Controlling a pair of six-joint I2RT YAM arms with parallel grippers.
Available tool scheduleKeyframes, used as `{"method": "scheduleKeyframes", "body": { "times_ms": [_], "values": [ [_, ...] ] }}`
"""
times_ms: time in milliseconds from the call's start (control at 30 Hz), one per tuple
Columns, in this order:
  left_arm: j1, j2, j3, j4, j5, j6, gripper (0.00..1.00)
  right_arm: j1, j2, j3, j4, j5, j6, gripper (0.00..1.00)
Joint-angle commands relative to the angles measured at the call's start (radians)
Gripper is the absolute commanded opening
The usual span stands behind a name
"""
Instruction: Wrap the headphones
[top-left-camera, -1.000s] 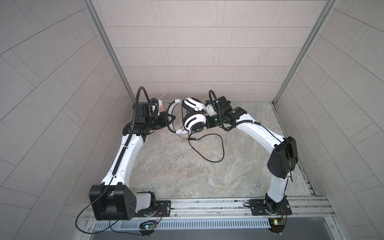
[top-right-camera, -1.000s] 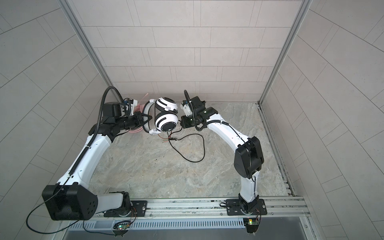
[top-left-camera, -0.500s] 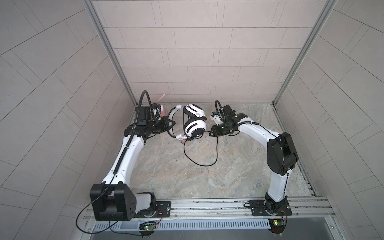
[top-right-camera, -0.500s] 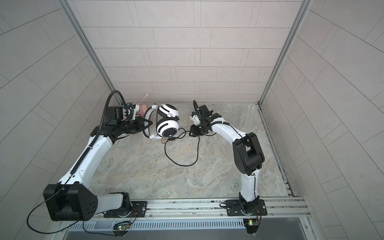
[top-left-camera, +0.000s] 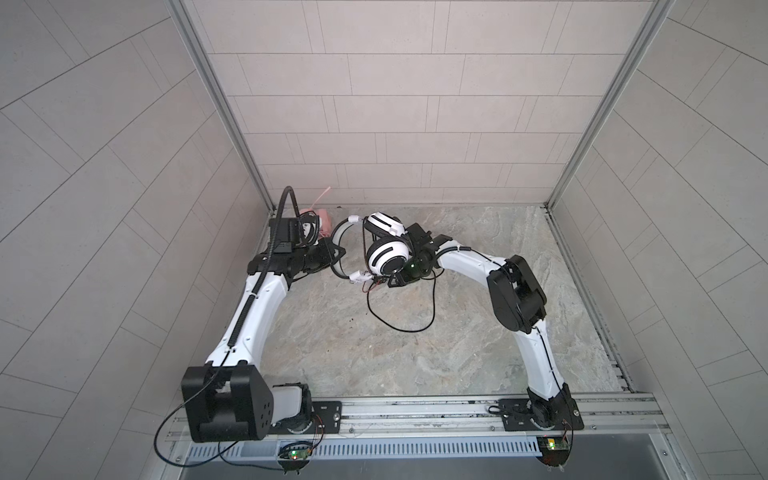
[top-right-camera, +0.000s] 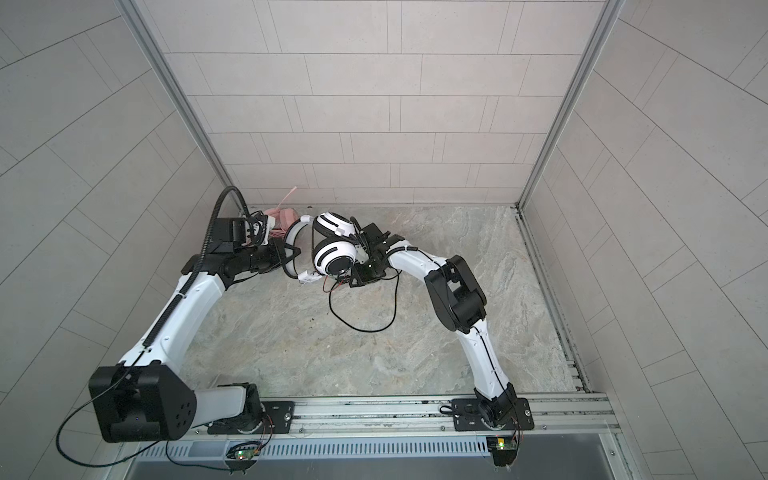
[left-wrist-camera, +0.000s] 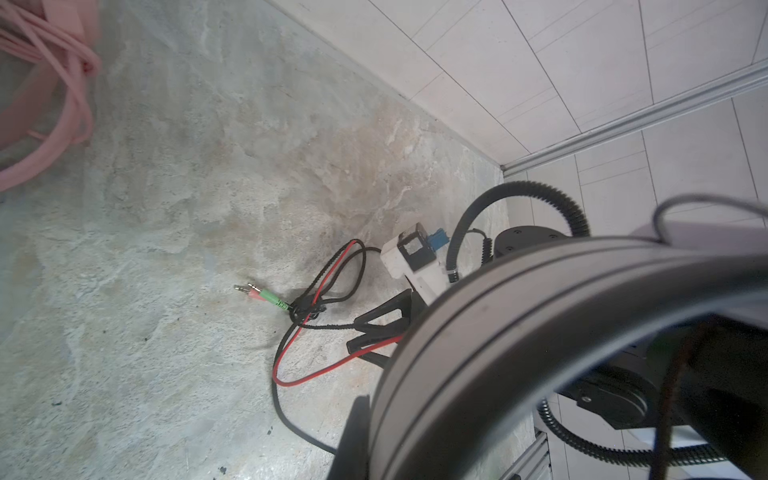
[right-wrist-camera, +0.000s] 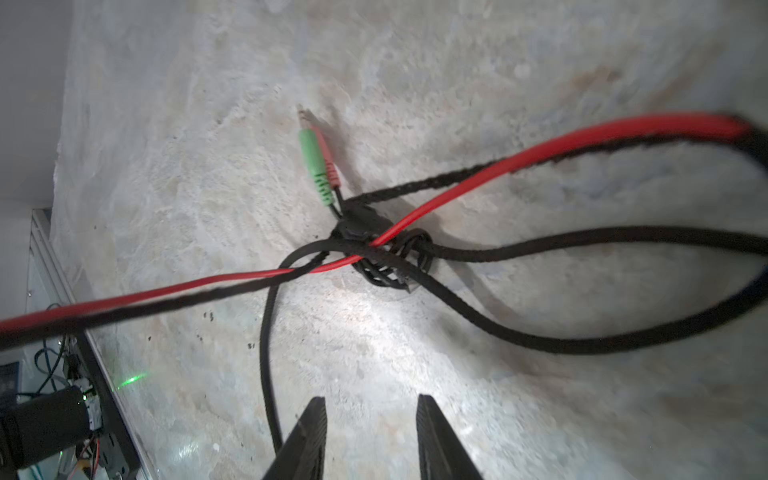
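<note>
Nothing legible here tbh: no brand, label, nr or sign can be read in any view, incl. on the headphones (top-left-camera: 388, 257).
</note>
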Motion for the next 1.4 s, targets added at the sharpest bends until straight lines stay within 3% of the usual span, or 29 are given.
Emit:
{"method": "scheduleKeyframes", "body": {
  "times_ms": [0, 400, 633, 1067, 1367],
  "values": [
    [0.019, -0.044, -0.001, 0.026, 0.033, -0.019, 0.00, 0.009, 0.003, 0.013, 0.081, 0.010, 0.056, 0.41],
    [0.039, -0.047, 0.017, 0.043, 0.068, -0.051, 0.00, 0.000, 0.011, -0.006, 0.148, 0.018, 0.109, 0.47],
    [0.058, -0.039, 0.010, 0.070, 0.084, -0.085, 0.00, 0.020, 0.021, 0.004, 0.134, -0.008, 0.109, 0.41],
    [0.058, -0.044, -0.002, 0.079, 0.093, -0.090, 0.00, 0.016, 0.126, 0.114, 0.102, 0.102, 0.126, 0.44],
    [0.061, -0.052, -0.016, 0.101, 0.099, -0.102, 0.00, 0.029, 0.147, 0.132, 0.103, 0.226, 0.200, 0.33]
  ]
}}
